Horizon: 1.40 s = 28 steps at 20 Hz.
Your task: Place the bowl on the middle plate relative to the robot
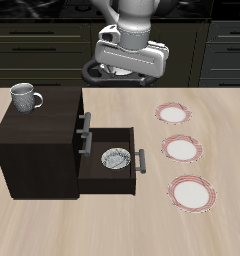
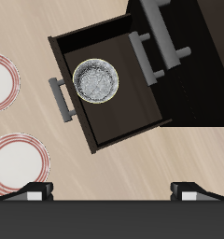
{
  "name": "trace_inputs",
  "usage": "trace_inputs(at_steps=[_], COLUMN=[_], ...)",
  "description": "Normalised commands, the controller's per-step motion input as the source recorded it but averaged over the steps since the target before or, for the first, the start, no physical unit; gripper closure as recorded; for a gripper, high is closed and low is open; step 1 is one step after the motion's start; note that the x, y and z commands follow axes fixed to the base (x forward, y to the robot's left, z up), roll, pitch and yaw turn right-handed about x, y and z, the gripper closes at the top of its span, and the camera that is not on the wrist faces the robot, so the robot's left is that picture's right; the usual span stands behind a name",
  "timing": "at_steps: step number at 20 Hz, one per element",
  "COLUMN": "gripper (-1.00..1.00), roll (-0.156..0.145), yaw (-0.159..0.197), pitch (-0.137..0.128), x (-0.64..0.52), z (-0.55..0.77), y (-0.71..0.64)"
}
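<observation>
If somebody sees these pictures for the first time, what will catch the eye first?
The speckled bowl lying in the open drawer of the dark cabinet. Beside the cabinet, three red-rimmed plates stand in a row; the middle plate is bare. The hand hangs high above, open.

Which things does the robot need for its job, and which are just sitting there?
Needed:
bowl, inside the open drawer
middle plate
claw, up high, holding nothing

Just there:
mug on the cabinet
far plate
near plate
</observation>
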Motion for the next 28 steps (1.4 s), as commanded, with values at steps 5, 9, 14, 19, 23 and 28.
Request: trace_inputs(at_steps=[5, 9, 14, 19, 23, 28], gripper=[-1.0, -1.0, -1.0, -1.0, -1.0, -1.0], roll=[-0.011, -0.017, -0.01, 0.004, 0.013, 0.023], yaw=[-0.143, -0.154, -0.115, -0.091, -0.059, -0.105], pitch=[-0.016, -0.014, -0.016, -0.001, -0.027, -0.014], x=[0.12, 0.15, 0.14, 0.15, 0.09, 0.14], z=[-0.03, 0.0, 0.0, -0.14, -0.02, -0.1], y=[0.04, -0.07, -0.14, 0.01, 0.02, -0.07])
